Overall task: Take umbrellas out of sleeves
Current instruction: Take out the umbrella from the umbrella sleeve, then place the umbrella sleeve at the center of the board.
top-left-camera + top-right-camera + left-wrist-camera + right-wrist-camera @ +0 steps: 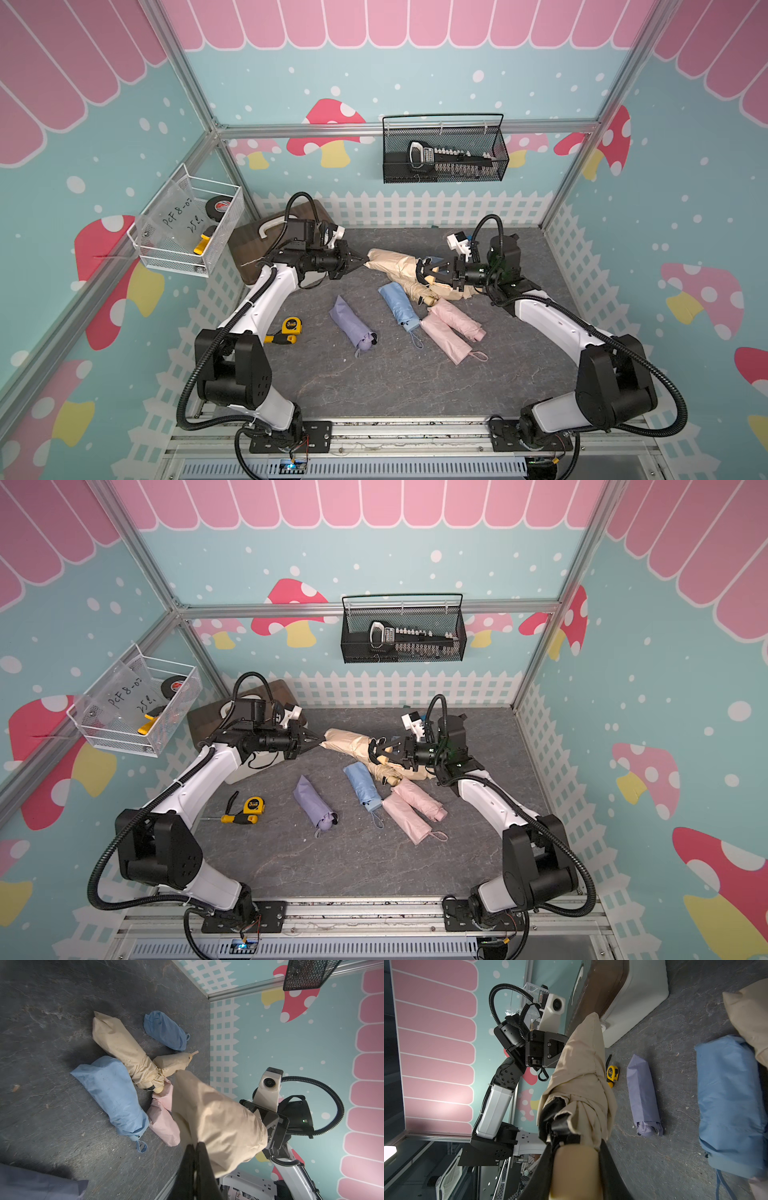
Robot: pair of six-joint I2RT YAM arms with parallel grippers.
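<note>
1. The beige umbrella (583,1113) sits partly inside its beige sleeve (390,259). It is slung between the two arms toward the back middle of the table (374,386), and the wrist views show it lifted clear of the grey surface.
2. At the sleeve's mouth, pleated cloth and a black strap (558,1124) show, and the stubby handle (575,1172) sticks out.
3. The right gripper (424,273) is clamped on that handle, one finger on each side.
4. The left gripper (362,261) is pinched tight on the sleeve's closed tip. Its fingers (188,1167) meet with only cloth between them.
5. Below the right gripper, more beige bundles (419,289) lie crossed on the table.
6. Just in front of them lie a blue bundle (399,305) and two pink ones side by side (455,318), (442,338). A lilac bundle (351,324) lies apart, toward the left arm.
7. A second blue bundle (166,1030) lies beyond the beige ones, near the fence-patterned wall.
8. A yellow tape measure (291,325) and a screwdriver (280,338) lie beside the left arm.
9. A white box with a brown lid (249,249) stands in the back corner, behind the left gripper.
</note>
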